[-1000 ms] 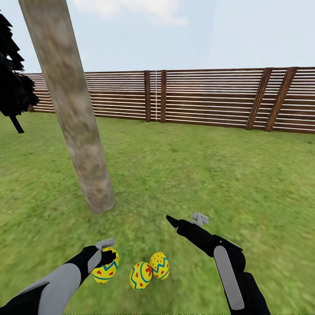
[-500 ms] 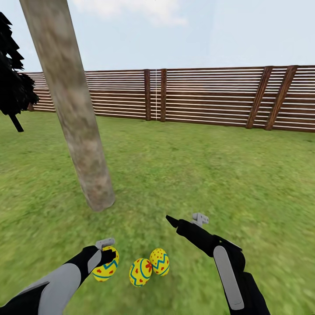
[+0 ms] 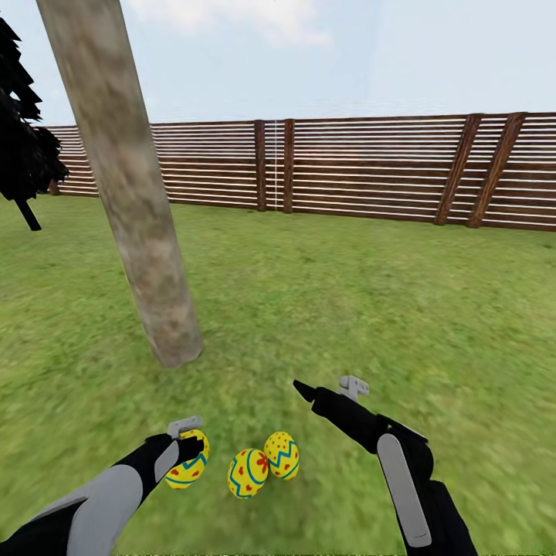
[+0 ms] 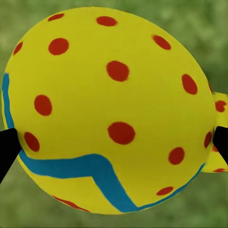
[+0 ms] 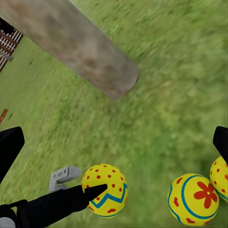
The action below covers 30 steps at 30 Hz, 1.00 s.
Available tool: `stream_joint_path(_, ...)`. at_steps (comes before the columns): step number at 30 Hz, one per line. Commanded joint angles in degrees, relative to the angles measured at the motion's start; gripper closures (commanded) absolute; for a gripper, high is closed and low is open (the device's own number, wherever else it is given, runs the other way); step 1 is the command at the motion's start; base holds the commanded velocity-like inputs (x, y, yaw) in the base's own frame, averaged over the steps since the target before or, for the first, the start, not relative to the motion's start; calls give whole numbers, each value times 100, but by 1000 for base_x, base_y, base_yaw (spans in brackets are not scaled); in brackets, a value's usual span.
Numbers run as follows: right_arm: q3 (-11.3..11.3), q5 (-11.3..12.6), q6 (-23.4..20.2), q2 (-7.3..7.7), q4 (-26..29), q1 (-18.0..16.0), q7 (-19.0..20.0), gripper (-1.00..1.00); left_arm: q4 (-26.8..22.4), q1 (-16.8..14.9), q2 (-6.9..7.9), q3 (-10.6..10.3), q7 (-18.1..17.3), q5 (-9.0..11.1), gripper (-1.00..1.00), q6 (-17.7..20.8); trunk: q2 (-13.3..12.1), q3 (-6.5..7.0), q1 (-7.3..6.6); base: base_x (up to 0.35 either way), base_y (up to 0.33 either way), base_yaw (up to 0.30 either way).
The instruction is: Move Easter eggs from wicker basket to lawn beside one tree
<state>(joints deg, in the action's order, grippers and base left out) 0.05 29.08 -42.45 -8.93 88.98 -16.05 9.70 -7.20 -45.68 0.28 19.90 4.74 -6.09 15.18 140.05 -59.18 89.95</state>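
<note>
The left hand (image 3: 188, 450) sits low over the lawn (image 3: 371, 309), its two black fingers set on either side of a yellow Easter egg (image 4: 109, 109) that lies between them; whether they press it cannot be told. That egg (image 3: 188, 469) is smooth, with red dots and a blue zigzag band. Just beside it lie two more eggs, touching each other: one (image 3: 247, 472) with a red flower mark, one (image 3: 282, 455) with blue zigzags. All three rest on mottled grass near the foot of the tree (image 3: 147, 255), a straight, pale, rough-grained trunk. The right hand (image 3: 328, 390) hangs above the grass, fingers spread wide, holding nothing. A slatted brown wooden fence (image 3: 363, 170) runs behind.
</note>
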Motion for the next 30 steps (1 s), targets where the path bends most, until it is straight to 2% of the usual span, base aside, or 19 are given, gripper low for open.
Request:
stream_joint_path(1,-6,-10,-27,-9,4,-3,23,-100,-9,-1,-2,44,1,-59,100,28,44,-23,21,0,0,0)
stream_joint_path(6,-5,-13,-27,-20,5,-3,23,-100,-9,-2,-2,40,1,-65,100,16,244,-113,131,0,0,0)
stream_joint_path(8,1,-9,-27,-21,5,-3,23,-100,-9,1,-2,34,5,-83,100,-241,319,-150,172,0,0,0)
stream_joint_path(12,0,-8,-27,-21,5,-3,23,-100,-9,6,-2,32,9,-94,100,-397,324,-238,183,0,0,0)
stream_joint_path(30,2,-7,-27,-28,5,-3,23,-100,-9,12,-11,14,1,-112,100,-418,348,-637,229,0,0,0)
